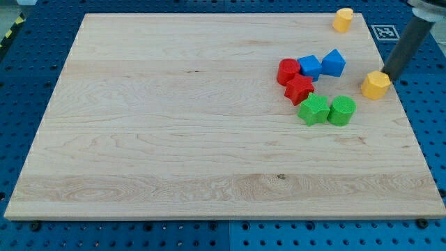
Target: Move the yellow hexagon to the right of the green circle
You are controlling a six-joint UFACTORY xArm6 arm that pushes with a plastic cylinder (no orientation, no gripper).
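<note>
The yellow hexagon (375, 85) lies near the board's right edge. The green circle (341, 111) lies below and to its left, a small gap apart. My tip (389, 77) is at the hexagon's upper right side, touching it or nearly so. The dark rod slants up toward the view's top right corner.
A green star (313, 110) touches the green circle's left side. Two red blocks (287, 71) (299, 89) and two blue blocks (309, 66) (334, 62) cluster above the greens. A second yellow block (342, 19) sits at the top right. The wooden board's right edge (411, 125) is close.
</note>
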